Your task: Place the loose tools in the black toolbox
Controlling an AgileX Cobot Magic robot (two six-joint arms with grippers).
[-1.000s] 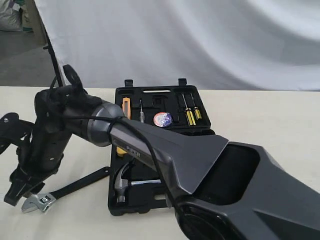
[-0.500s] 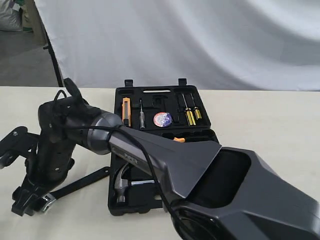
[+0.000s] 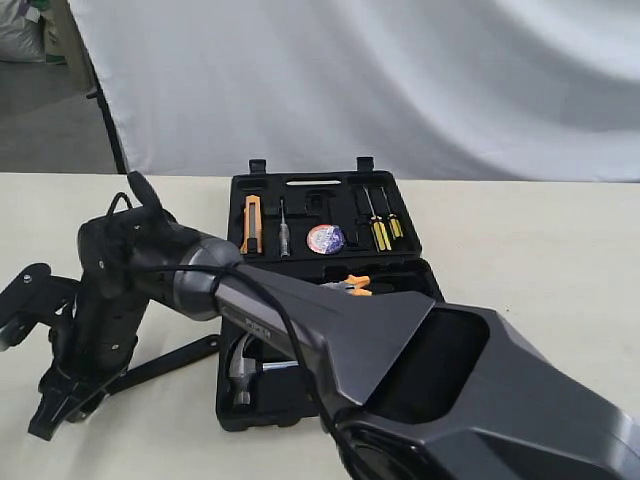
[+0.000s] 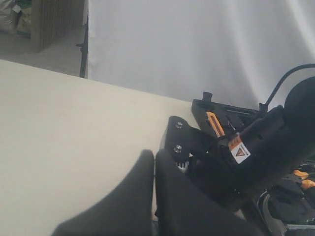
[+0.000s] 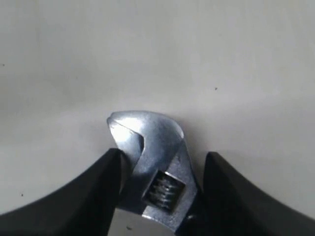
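Observation:
The adjustable wrench (image 3: 165, 365) lies on the table left of the black toolbox (image 3: 300, 185); only its black handle shows in the exterior view. My right gripper (image 3: 60, 405) has reached across and stands tip-down over the wrench's head. In the right wrist view the silver head (image 5: 157, 147) sits between the two black fingers of the right gripper (image 5: 163, 155), which press on its sides. The hammer (image 3: 243, 365) lies in the toolbox's near half, and the tape roll (image 3: 326, 238) in its far half. My left gripper (image 4: 155, 155) is shut and empty, just left of the right arm.
An orange utility knife (image 3: 251, 222), yellow-handled screwdrivers (image 3: 380, 228) and orange pliers handles (image 3: 358, 285) sit in the toolbox. The right arm's bulk (image 3: 420, 370) hides the toolbox's near right part. A white backdrop (image 3: 400, 80) hangs behind the table.
My right gripper has come down from above the wrench onto its head and closed around it. The left gripper has stayed still.

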